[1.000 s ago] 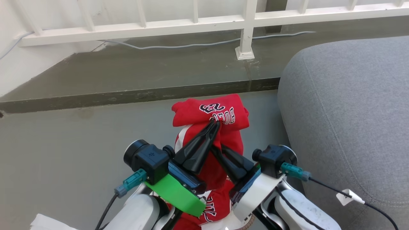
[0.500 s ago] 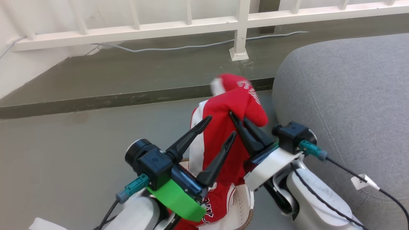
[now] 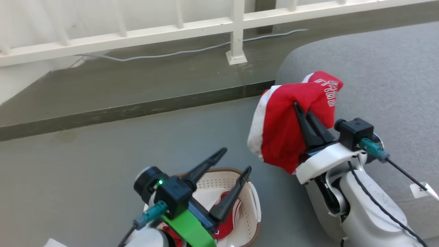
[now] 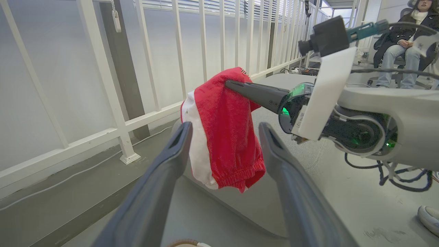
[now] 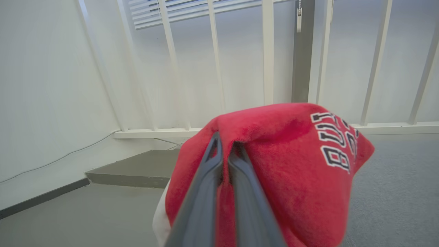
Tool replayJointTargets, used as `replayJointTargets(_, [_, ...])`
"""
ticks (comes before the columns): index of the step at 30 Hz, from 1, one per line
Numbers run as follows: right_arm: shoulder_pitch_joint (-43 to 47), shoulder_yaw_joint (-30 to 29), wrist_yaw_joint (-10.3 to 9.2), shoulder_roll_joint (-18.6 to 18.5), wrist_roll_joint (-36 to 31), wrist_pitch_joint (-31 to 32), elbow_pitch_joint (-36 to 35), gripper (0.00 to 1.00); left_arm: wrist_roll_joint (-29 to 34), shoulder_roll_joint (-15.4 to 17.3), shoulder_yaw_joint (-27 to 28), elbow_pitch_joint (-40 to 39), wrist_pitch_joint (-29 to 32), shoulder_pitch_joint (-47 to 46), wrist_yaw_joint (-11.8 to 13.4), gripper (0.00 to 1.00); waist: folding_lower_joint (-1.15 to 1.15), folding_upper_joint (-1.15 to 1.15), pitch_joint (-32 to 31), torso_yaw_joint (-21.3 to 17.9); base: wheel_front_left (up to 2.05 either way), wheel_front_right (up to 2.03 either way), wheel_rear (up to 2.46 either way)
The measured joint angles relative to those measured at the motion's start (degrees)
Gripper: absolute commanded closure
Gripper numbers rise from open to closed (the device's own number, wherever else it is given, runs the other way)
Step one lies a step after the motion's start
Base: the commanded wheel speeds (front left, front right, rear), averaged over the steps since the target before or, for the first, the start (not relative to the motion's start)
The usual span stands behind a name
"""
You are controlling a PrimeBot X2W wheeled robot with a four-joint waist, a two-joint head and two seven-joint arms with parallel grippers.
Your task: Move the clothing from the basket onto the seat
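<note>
Our right gripper (image 3: 301,108) is pinched tight on the red garment (image 3: 281,137), fingers together at its top fold. The cloth drapes over and below the tips, hanging clear of the floor (image 3: 103,154), right at the rounded edge of the grey fabric seat (image 3: 377,75). Fleecy knit, white side stripe, gathered hem, white-and-black lettering. Our left gripper (image 3: 236,159) stands spread wide and empty over the cream perforated basket (image 3: 252,219), with another red piece (image 3: 229,223) inside.
</note>
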Motion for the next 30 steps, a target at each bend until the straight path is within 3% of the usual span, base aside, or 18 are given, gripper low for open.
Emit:
replayJointTargets(12, [1.19,-5.03,-2.46,-2.23,0.60,-0.01,0.49,1.00,0.23,0.42,-0.27,-1.13,1.26,1.58,0.60,0.00,0.00,0.00,2.08,-5.31,0.00,0.00,0.00])
replayJointTargets(30, [1.24,-10.82,-2.97,-1.64,1.20,-0.12,-1.27,1.00,2.41,2.14,0.47,-2.96,3.89,0.65,1.11,0.00,0.00,0.00,8.94,-13.24,0.00,0.00,0.00])
